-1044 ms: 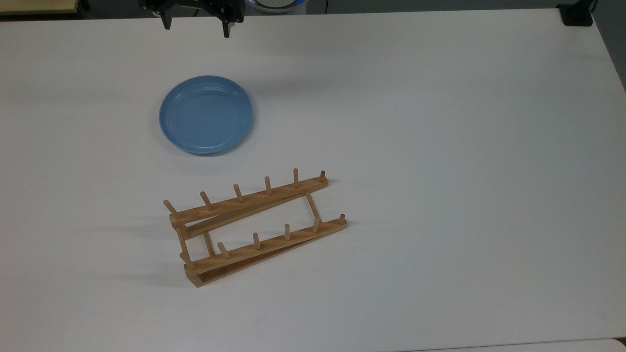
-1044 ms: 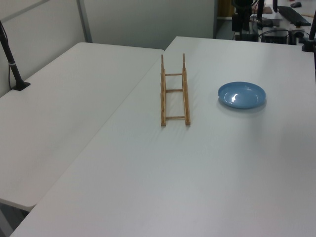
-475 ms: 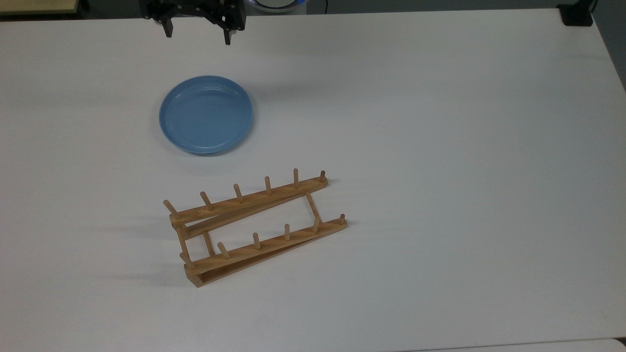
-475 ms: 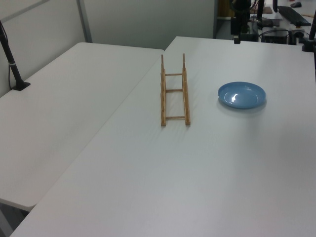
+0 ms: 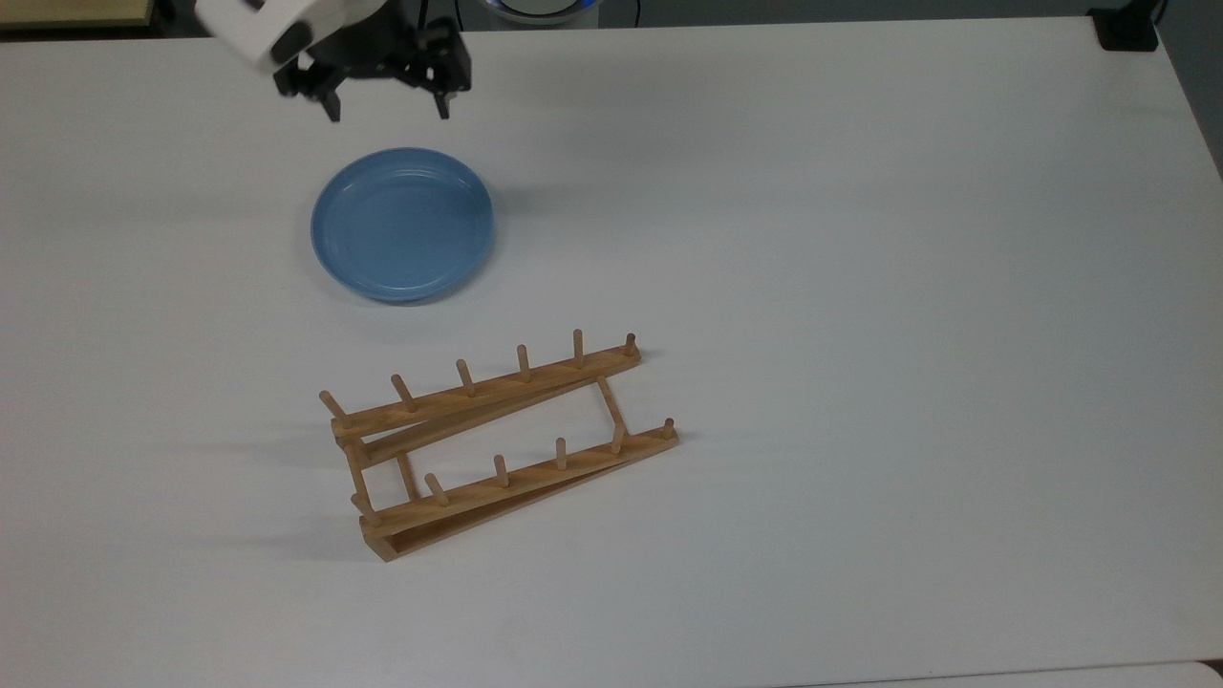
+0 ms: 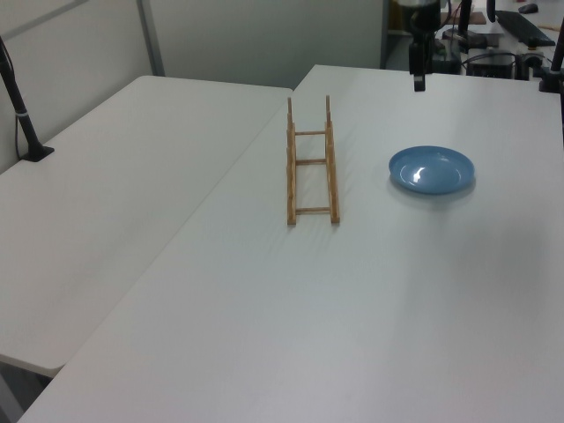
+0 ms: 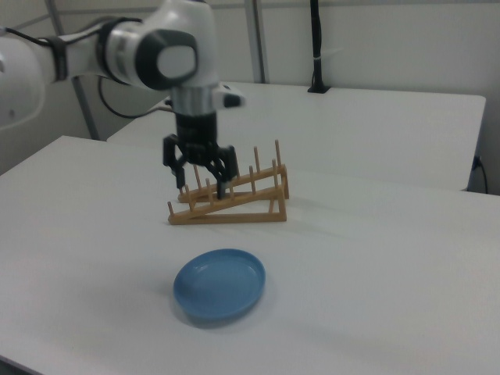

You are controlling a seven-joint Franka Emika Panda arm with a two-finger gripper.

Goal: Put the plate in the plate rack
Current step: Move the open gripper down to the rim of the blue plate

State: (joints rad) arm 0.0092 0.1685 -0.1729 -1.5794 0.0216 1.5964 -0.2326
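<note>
In the top view, I see the hand [image 5: 387,113] lower in the picture than half a second ago, and a white part of the arm has come into sight at the upper left. The two black fingers stand wide apart, with nothing between them, just above the plate [image 5: 402,225] in the picture. The plate itself has not moved; it is round, light blue, with a raised rim, and it lies flat on the white bench [image 5: 860,287]. The plate rack [image 5: 502,444] is below it, apart from it, light-brown wood with two rails of pegs.

In the left view, the hand [image 6: 418,81] hangs lower than before, beyond the plate [image 6: 432,170]. The plate rack [image 6: 310,163] stands to the left view's left of the plate.

In the right view, I see the hand [image 7: 201,183] in the air above the plate [image 7: 220,283], fingers spread, in front of the plate rack [image 7: 230,197].
</note>
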